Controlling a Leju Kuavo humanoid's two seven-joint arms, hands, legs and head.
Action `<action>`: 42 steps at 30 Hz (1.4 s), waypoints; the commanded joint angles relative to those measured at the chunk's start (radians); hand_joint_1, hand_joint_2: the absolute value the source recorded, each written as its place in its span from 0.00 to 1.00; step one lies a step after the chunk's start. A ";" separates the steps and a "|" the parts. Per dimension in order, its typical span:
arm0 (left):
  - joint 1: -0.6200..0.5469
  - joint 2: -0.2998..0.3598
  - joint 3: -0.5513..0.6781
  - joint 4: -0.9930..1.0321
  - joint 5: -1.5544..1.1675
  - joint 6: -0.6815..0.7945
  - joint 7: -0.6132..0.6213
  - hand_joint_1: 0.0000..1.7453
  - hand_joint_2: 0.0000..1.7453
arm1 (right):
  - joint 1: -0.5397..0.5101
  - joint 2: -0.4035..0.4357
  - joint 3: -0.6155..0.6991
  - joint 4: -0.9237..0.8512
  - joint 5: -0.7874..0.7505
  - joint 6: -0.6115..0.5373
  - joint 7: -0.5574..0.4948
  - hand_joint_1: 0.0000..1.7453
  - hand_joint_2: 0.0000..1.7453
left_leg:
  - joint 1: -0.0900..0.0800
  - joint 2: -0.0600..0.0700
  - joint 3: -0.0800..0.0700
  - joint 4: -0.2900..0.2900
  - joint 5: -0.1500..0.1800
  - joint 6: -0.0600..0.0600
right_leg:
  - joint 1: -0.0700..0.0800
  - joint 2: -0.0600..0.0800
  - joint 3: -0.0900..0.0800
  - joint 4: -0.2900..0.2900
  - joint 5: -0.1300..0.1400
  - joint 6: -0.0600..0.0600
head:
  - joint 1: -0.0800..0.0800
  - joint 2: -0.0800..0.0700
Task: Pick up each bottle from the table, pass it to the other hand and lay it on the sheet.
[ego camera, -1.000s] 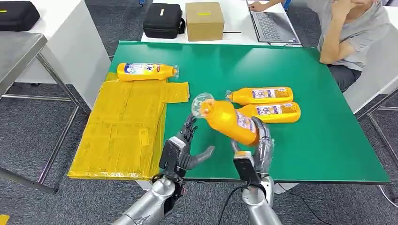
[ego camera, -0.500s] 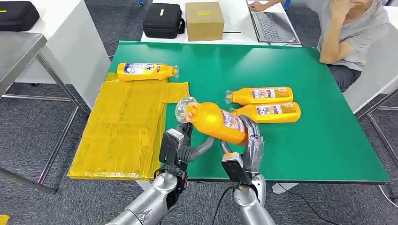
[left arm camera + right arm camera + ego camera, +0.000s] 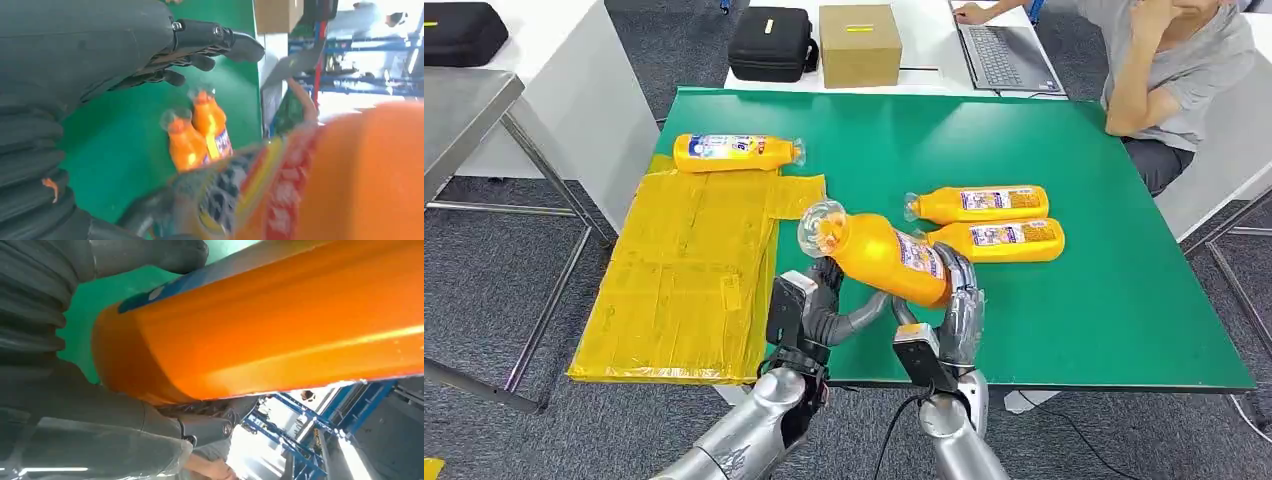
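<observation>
Presently the right hand (image 3: pixel 954 310) is clamped on the base end of an orange bottle (image 3: pixel 879 256), fingers wrapped up around its lower body. The bottle is held above the near edge of the green table (image 3: pixel 1114 300), tilted, with its clear cap end pointing up and toward the yellow sheet (image 3: pixel 684 280). In the right wrist view the bottle's orange body (image 3: pixel 280 320) lies across the palm, dark fingers curling round it.

The left hand (image 3: pixel 819 310) sits just beneath the bottle's neck end, thumb reaching toward the right hand and fingers raised beside the bottle. Whether it is touching the bottle cannot be told. In the left wrist view its fingers (image 3: pixel 200 42) are spread apart with nothing between them, and the held bottle's labelled body (image 3: pixel 350 175) is blurred close by.

Two more orange bottles lie on their sides on the table beyond the hands, touching one another along their length: the far bottle (image 3: pixel 979 204) and the near bottle (image 3: pixel 1004 239), caps pointing toward the sheet. A fourth bottle (image 3: pixel 734 153) lies on its side at the far end of the sheet.

Beyond the table stand a black case (image 3: pixel 771 43) and a cardboard box (image 3: pixel 860 44). A person (image 3: pixel 1169 70) sits at a laptop (image 3: pixel 1004 55).
</observation>
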 commanded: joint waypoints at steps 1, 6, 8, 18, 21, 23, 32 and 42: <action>-0.007 0.058 -0.104 -0.093 0.028 -0.025 0.031 0.00 1.00 | -0.056 0.024 0.012 0.041 0.006 -0.002 0.000 1.00 1.00 | 0.000 0.003 0.005 0.000 -0.002 -0.002 | 0.000 0.002 0.003 0.001 -0.002 -0.002 | 0.000 0.000; 0.006 0.084 -0.134 -0.122 0.021 -0.008 0.045 0.00 1.00 | -0.064 0.017 -0.032 0.018 0.030 -0.002 0.000 1.00 1.00 | 0.000 0.003 0.005 0.000 -0.002 -0.002 | 0.000 0.001 0.003 0.001 -0.002 -0.002 | 0.000 0.000; 0.006 0.086 -0.136 -0.116 0.021 -0.006 0.048 0.00 1.00 | -0.064 0.014 -0.045 0.015 0.033 -0.002 0.000 1.00 1.00 | 0.000 0.002 0.003 -0.001 -0.001 -0.001 | 0.000 0.001 0.002 0.000 -0.001 -0.001 | 0.000 0.000; 0.020 0.098 -0.134 -0.112 0.023 0.026 0.004 0.00 1.00 | -0.032 0.003 -0.152 0.017 0.076 -0.002 0.000 1.00 1.00 | 0.000 0.000 0.003 -0.001 -0.001 -0.001 | 0.000 0.000 0.003 -0.001 -0.001 -0.001 | 0.000 0.000; 0.025 0.101 -0.135 -0.112 0.019 0.050 -0.010 0.00 1.00 | -0.025 0.021 -0.216 0.005 0.107 -0.002 0.000 1.00 1.00 | 0.000 0.000 0.003 -0.001 -0.001 -0.001 | 0.000 -0.001 0.003 0.000 -0.001 -0.001 | 0.000 0.000; 0.028 0.101 -0.133 -0.113 0.021 0.059 -0.019 0.00 1.00 | -0.021 0.028 -0.249 -0.003 0.117 -0.002 0.000 1.00 1.00 | 0.000 0.000 0.004 -0.001 -0.001 -0.002 | 0.000 -0.001 0.003 0.000 -0.001 -0.002 | 0.000 0.000; 0.013 0.078 -0.122 -0.094 0.015 0.118 -0.031 0.00 1.00 | -0.009 0.068 -0.280 -0.022 0.174 -0.002 0.000 1.00 1.00 | 0.000 0.001 0.003 0.000 -0.001 -0.001 | 0.000 0.000 0.002 0.000 -0.001 -0.001 | 0.000 0.000; -0.014 0.020 -0.154 -0.076 0.070 0.075 0.029 0.00 1.00 | -0.050 0.129 -0.319 0.004 0.236 -0.002 0.000 1.00 1.00 | 0.000 0.001 0.004 0.001 -0.003 -0.002 | 0.000 -0.001 0.003 0.002 -0.003 -0.002 | 0.000 0.000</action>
